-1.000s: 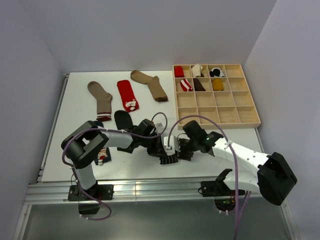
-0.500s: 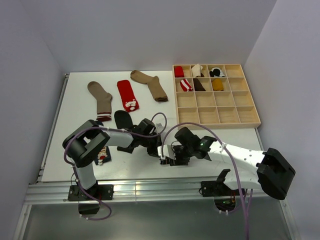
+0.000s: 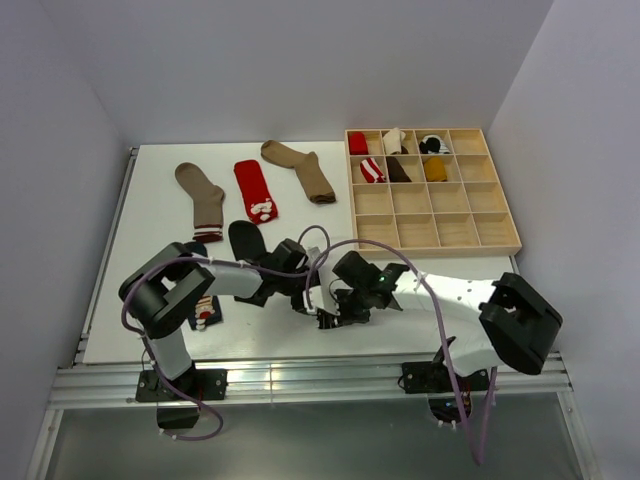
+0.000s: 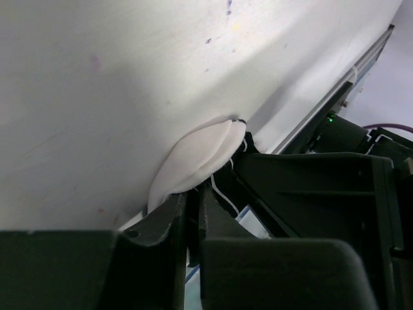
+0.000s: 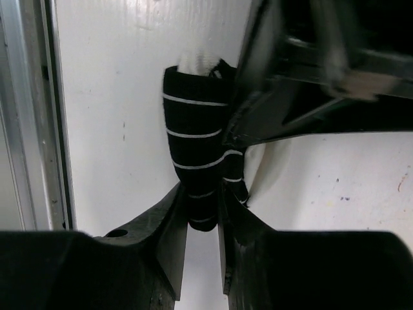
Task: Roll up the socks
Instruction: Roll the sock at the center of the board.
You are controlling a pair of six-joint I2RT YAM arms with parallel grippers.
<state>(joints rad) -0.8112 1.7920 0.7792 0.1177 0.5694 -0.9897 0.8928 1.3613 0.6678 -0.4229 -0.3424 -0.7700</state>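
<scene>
My right claw is clamped narrow on the striped sock. The roll lies on the desk, long axis straight ahead of my fingertips. My left claw, nearly closed, seemingly pinches its white toe and crowds the roll's right flank. Red sock lies well beyond.
</scene>
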